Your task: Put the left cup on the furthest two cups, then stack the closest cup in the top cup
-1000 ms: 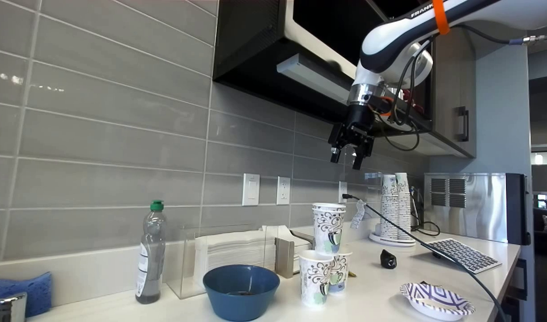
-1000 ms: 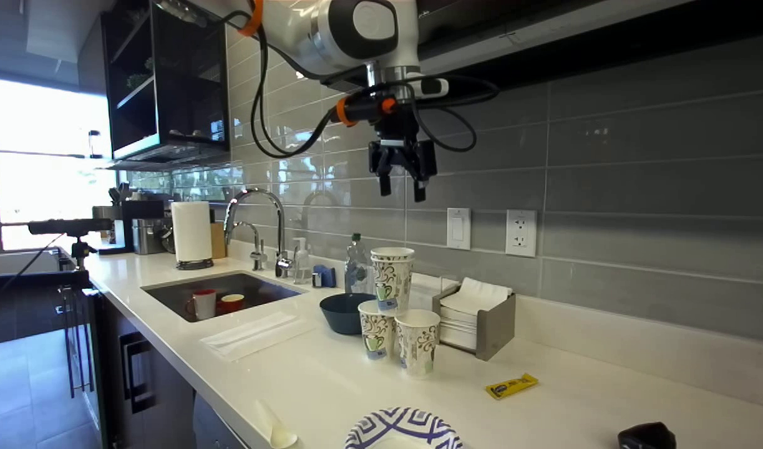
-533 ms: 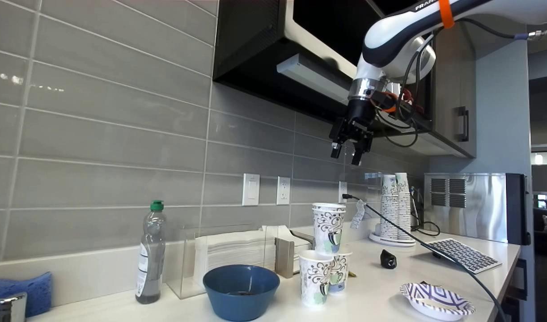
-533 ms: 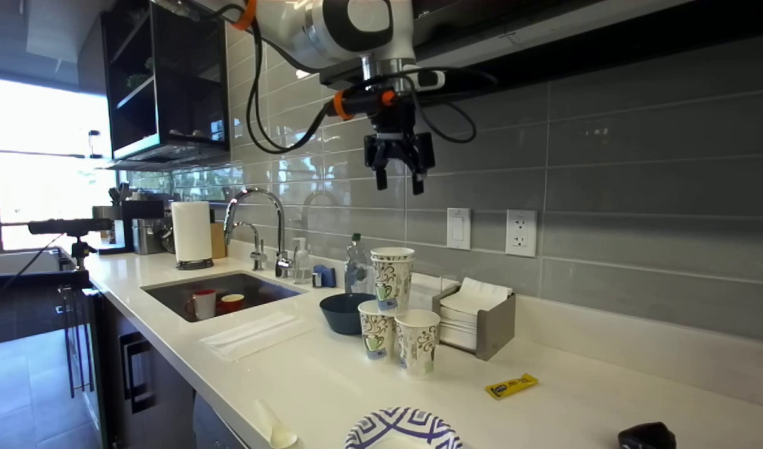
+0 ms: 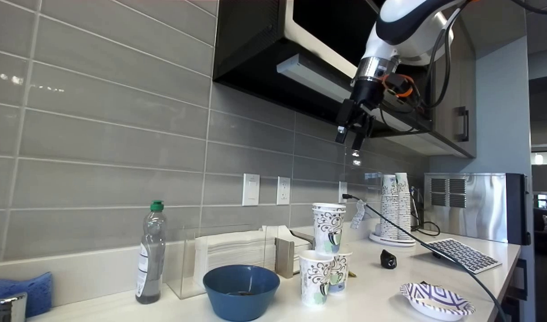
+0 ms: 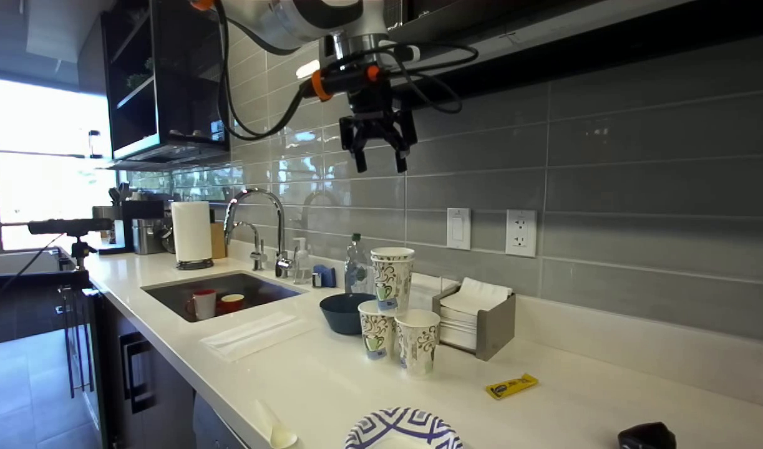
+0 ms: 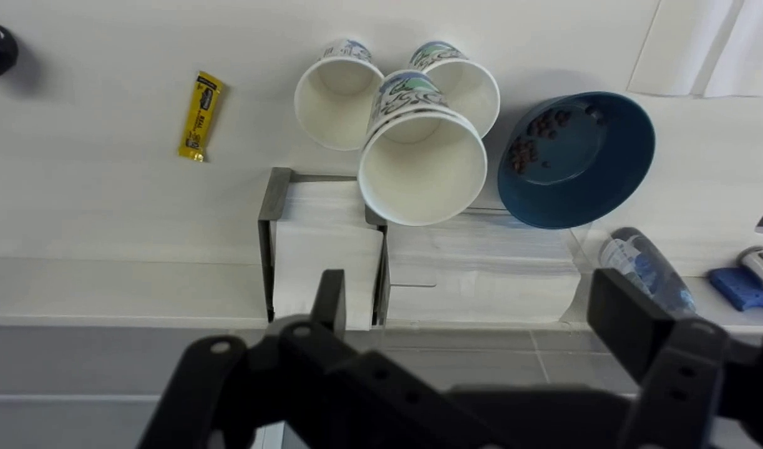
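Two white paper cups with dark printed patterns, the furthest two cups, stand side by side on the counter. They show in an exterior view (cup (image 5: 315, 282), cup (image 5: 339, 278)) and in the wrist view (cup (image 7: 339, 106), cup (image 7: 467, 93)). Two nested cups (image 6: 393, 284), one rim just above the other, rest upright across their rims; the nested cups (image 7: 422, 171) also show in the wrist view. My gripper (image 6: 381, 165) is open and empty, high above the cups and apart from them. Its fingers (image 7: 476, 305) are wide apart in the wrist view.
A blue bowl (image 5: 241, 293) with small brown pieces stands beside the cups. A napkin holder (image 6: 496, 324) and soap bottle (image 5: 150, 255) are by the wall. A yellow packet (image 6: 511, 386) and patterned plate (image 5: 436, 302) lie nearby. A cabinet (image 5: 255, 53) overhangs.
My gripper has risen and shifted, to the right in one exterior picture and to the left in the other, staying open. The cups have not moved.
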Available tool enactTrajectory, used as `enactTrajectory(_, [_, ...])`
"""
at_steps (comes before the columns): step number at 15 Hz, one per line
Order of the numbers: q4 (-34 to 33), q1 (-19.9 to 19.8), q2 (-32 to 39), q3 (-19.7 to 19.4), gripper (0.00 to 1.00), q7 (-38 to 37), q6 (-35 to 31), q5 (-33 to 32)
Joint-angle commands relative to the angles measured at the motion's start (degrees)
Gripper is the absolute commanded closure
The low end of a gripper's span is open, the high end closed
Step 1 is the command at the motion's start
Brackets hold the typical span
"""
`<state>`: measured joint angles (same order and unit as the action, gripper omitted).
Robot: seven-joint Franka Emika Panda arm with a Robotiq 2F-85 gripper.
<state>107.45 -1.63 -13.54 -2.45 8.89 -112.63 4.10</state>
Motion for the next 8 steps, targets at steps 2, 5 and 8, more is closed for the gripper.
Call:
enactTrajectory(2, [1.9, 0.6, -2.1, -0.2, 0.0, -0.1, 0.7, -0.1])
enactTrajectory(5, [2.5, 0.6, -2.7, -0.3, 0.0, -0.1, 0.7, -0.1])
enactTrajectory(8, [2.5, 0.6, -2.3, -0.3, 0.0, -0.1, 0.6, -0.1])
